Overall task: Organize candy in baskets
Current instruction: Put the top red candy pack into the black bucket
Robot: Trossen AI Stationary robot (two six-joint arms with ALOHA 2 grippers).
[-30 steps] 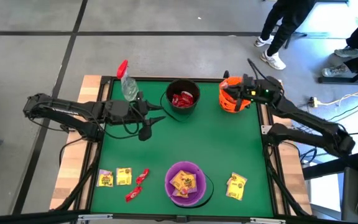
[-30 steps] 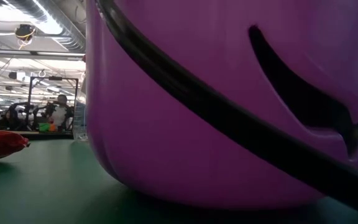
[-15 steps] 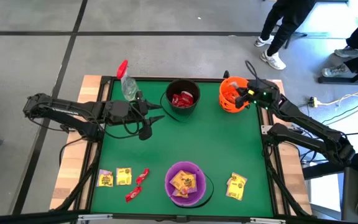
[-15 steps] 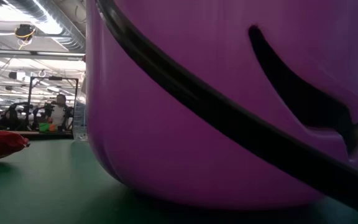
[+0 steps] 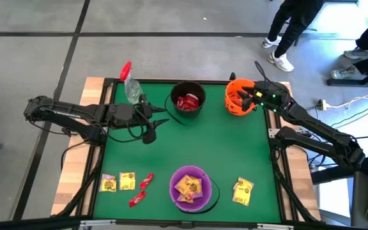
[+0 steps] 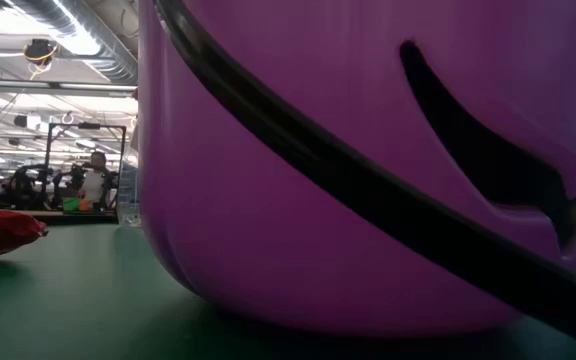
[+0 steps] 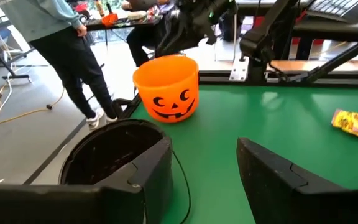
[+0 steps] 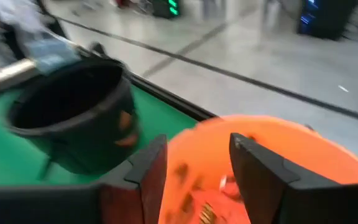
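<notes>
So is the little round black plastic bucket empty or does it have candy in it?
Not empty. From above, the round black plastic bucket stands upright at the table's back edge with red wrapped candy packets lying inside.

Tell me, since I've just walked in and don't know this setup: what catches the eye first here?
Three bright buckets on the green table: the black bucket at the far edge, the orange bucket at the far right corner, the purple bucket at the near edge, filling the low view. The right gripper hangs open over the orange bucket. Loose candy packets lie at the near left.
</notes>
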